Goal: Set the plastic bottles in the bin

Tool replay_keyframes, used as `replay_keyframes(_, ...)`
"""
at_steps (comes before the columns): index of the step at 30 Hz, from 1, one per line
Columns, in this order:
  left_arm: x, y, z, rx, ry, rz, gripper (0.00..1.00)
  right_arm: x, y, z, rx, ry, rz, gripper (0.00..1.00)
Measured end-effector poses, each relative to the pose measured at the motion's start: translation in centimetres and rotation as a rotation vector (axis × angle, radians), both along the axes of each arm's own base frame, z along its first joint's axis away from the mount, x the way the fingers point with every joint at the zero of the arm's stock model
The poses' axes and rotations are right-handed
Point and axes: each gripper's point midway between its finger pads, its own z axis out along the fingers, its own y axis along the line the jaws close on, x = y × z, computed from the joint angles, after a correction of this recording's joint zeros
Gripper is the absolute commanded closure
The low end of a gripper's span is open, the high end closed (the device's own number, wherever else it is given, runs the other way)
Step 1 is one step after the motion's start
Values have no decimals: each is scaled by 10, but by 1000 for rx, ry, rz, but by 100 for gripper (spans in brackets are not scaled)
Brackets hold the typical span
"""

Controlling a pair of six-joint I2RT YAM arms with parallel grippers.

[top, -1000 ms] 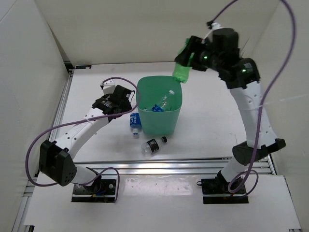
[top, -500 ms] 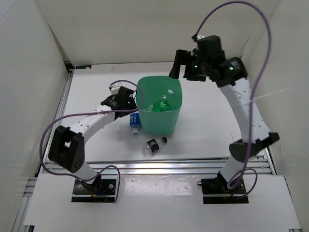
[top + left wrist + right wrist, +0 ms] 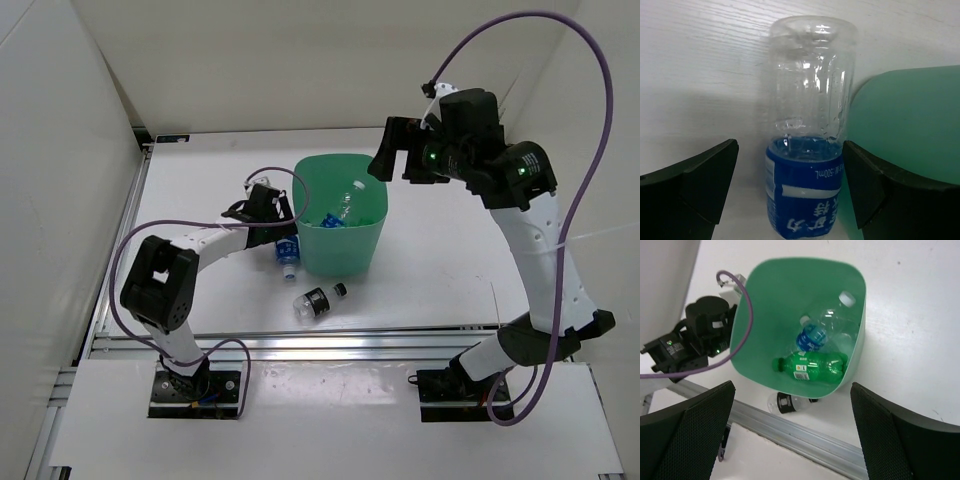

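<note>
The white table [image 3: 440, 270] carries everything, and the green bin [image 3: 345, 252] stands upright near its middle, its rounded-square mouth open to the ceiling.

The right arm reaches high over the bin's far right corner. Its right gripper [image 3: 386, 165] hangs above the rim with the jaws spread wide and nothing between them; its wrist view looks straight down into the bin.

The left arm lies low along the table on the bin's left side. The left gripper [image 3: 280, 222] sits just beside the bin's left wall, jaws released and standing either side of a bottle, with a gap showing between each finger and the plastic.

Three bottles lie inside the bin. The green bottle [image 3: 812, 365] rests on its side along the near wall. A clear bottle with a blue label [image 3: 812, 337] lies tilted just behind it. A plain clear bottle [image 3: 836, 315] with a white cap leans toward the bin's right wall.

Two bottles are outside the bin, lying on the table. The second blue-labelled bottle [image 3: 807, 150] is against the bin's near left corner, between the left fingers. The short bottle with a dark label [image 3: 318, 300] lies on its side just in front of the bin, apart from both grippers.
</note>
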Motion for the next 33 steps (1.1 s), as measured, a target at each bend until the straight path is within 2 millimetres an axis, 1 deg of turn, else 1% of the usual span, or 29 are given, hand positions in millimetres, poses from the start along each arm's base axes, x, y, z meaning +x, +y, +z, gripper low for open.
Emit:
replay_keyframes(2, 1, -5, -5, -18, 8, -17, 10, -1, -1, -10, -20, 30, 0, 0)
replay_keyframes(4, 1, -9, -9, -32, 19, -29, 14, -2, -3, -16, -34, 45, 0, 0)
replay_keyframes(5, 1, -11, -11, -39, 24, -35, 21, -2, -3, -17, -39, 46, 0, 0)
replay_keyframes(7, 0, -13, -15, -49, 33, -39, 30, -1, -5, -18, -44, 47, -2, 0)
replay_keyframes(8, 1, -15, -14, -57, 30, -43, 42, -1, -7, -19, -46, 48, -5, 0)
replay_keyframes(10, 3, -16, -11, -67, 20, -45, 57, -2, -10, -23, -53, 57, -12, 0)
replay_keyframes(12, 1, -14, -8, -64, 8, -41, 59, -2, -12, -26, -58, 66, -17, 0)
replay_keyframes(14, -6, -3, -5, -33, 2, -17, 58, -2, -13, -29, -63, 75, -19, 0)
replay_keyframes(16, -12, 12, 10, 9, -20, 18, 56, -3, -13, -32, -66, 80, -18, 0)
replay_keyframes(17, -12, 19, 22, 32, -44, 40, 55, -3, -13, -32, -66, 83, -18, 0)
replay_keyframes(19, -6, 33, 58, 72, -115, 76, 55, -4, -13, -34, -66, 87, -15, 0)
replay_keyframes(21, 5, 42, 105, 101, -214, 112, 53, -4, -12, -36, -65, 93, -13, 0)
replay_keyframes(23, 19, 49, 164, 119, -347, 152, 53, -5, -12, -42, -68, 110, -11, 0)
replay_keyframes(24, 23, 49, 195, 120, -411, 164, 52, -6, -11, -46, -70, 121, -11, 0)
replay_keyframes(26, 29, 40, 250, 100, -528, 171, 52, -6, -10, -54, -70, 145, -12, 0)
replay_keyframes(29, 29, 15, 315, 58, -654, 147, 51, -8, -8, -63, -73, 175, -8, 0)
replay_keyframes(31, 28, -9, 347, 32, -715, 113, 51, -8, -8, -65, -70, 184, -9, 0)
replay_keyframes(33, 27, -40, 363, 28, -753, 70, 50, -7, -8, -64, -58, 185, -17, 0)
